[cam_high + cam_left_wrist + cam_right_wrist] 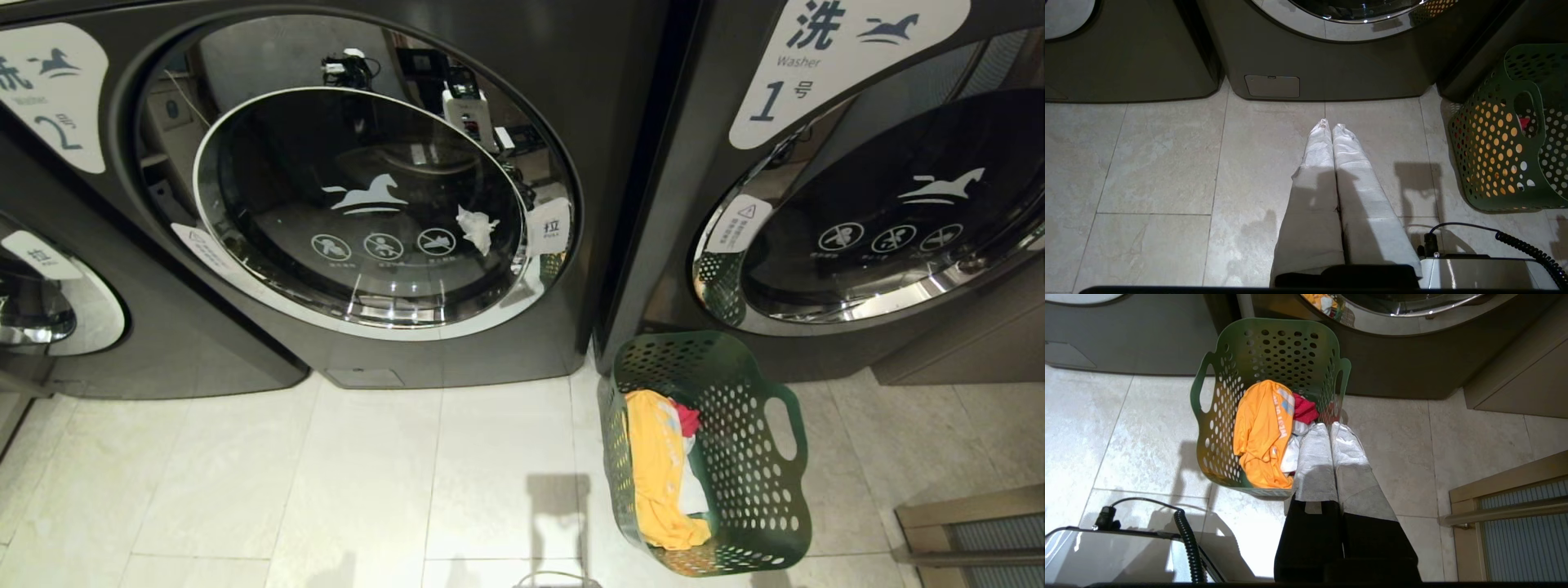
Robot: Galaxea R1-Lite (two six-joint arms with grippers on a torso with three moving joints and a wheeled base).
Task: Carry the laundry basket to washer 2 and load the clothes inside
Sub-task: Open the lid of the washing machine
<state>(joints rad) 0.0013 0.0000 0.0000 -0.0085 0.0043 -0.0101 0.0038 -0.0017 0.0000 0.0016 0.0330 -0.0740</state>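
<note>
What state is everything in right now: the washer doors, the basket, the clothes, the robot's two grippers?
washer 2: door shut.
washer 1: door shut.
laundry basket: standing on floor, between the washers.
clothes: piled inside basket.
left gripper: fingers shut, empty.
right gripper: fingers shut, empty, above basket.

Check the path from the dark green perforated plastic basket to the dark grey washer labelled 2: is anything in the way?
The floor between the dark green perforated plastic basket and the dark grey washer labelled 2 shows only bare tiles. But that washer's chrome-ringed glass door is shut, blocking the drum from the clothes.
</note>
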